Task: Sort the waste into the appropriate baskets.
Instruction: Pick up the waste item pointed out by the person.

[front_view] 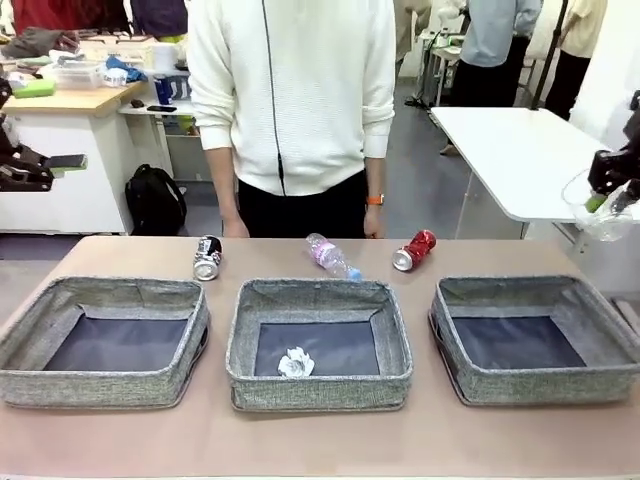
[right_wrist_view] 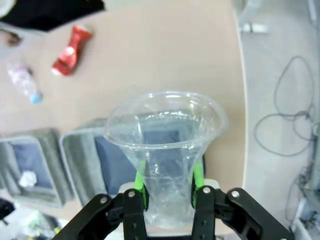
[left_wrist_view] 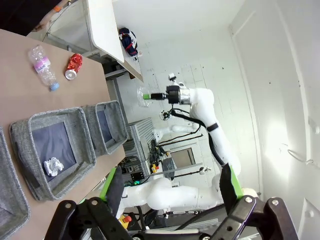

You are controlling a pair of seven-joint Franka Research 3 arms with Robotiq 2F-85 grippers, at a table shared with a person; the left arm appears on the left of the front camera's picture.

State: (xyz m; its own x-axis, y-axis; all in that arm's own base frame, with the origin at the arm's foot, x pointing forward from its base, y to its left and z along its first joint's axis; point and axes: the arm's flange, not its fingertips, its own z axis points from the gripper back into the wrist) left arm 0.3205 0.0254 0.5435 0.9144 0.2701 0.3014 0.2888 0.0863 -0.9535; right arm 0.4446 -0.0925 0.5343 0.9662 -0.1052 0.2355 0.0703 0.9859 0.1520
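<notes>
- Grey woven middle basket (front_view: 320,388) on the bench (front_view: 320,442) holds the white paper ball (front_view: 296,363).
- Beyond that basket lies the bottle (front_view: 332,257), with the black-and-silver can (front_view: 207,258) beyond-left and the red can (front_view: 414,250) beyond-right.
- Up to the basket's right, the right gripper (right_wrist_view: 169,180) is clamped on the clear cup (right_wrist_view: 165,125).
- The left gripper (left_wrist_view: 169,181) has its fingers spread apart.

Right arm (left_wrist_view: 202,104) raised, jaws clamped, left jaws spread
</notes>
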